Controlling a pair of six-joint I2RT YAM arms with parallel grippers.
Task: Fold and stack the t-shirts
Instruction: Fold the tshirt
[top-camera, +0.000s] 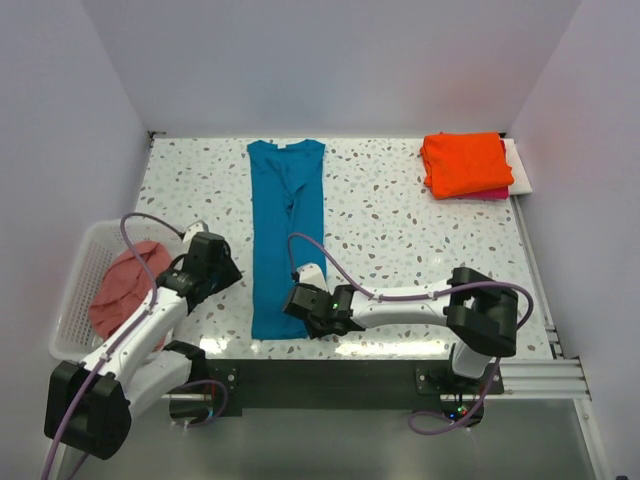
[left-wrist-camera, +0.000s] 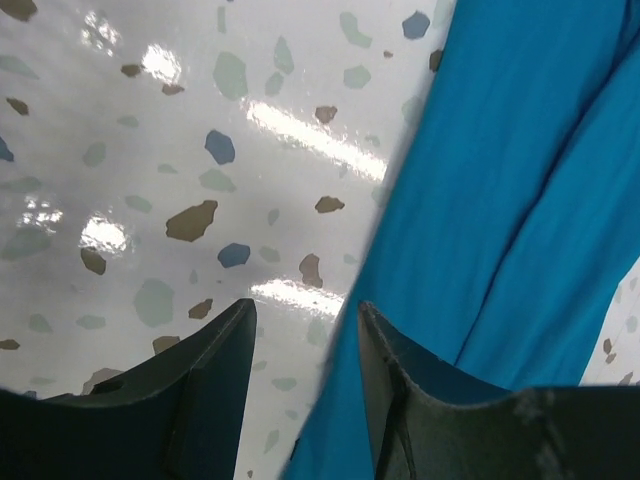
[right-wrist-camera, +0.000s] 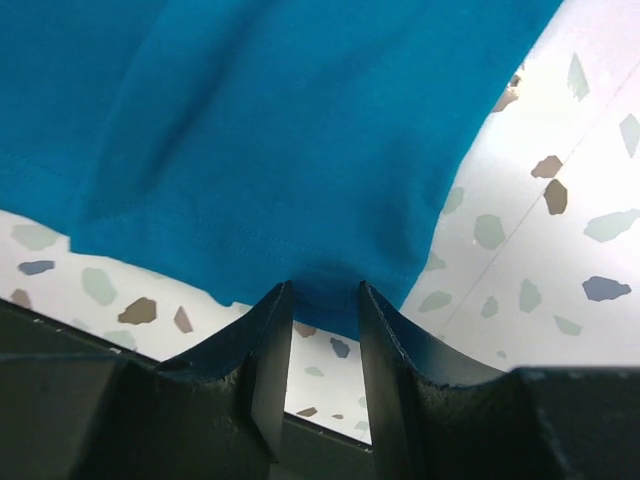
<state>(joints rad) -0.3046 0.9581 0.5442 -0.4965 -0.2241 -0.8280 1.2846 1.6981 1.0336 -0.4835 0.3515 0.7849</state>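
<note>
A teal-blue t-shirt (top-camera: 285, 220) lies folded into a long narrow strip down the middle of the speckled table. My left gripper (top-camera: 232, 275) is open at the strip's left edge. In the left wrist view the cloth edge (left-wrist-camera: 520, 180) runs between the fingers of that gripper (left-wrist-camera: 305, 305). My right gripper (top-camera: 297, 300) is at the near hem. Its jaws (right-wrist-camera: 325, 290) stand narrow but apart, astride the puckered hem (right-wrist-camera: 280, 120). An orange t-shirt (top-camera: 465, 163) lies folded on a magenta t-shirt (top-camera: 492, 194) at the back right. A salmon-pink t-shirt (top-camera: 120, 290) sits crumpled in the basket.
The white lattice basket (top-camera: 70, 300) stands off the table's left edge beside my left arm. A white sheet (top-camera: 520, 165) lies under the folded stack. White walls close in the back and both sides. A metal rail (top-camera: 535, 270) runs along the right edge.
</note>
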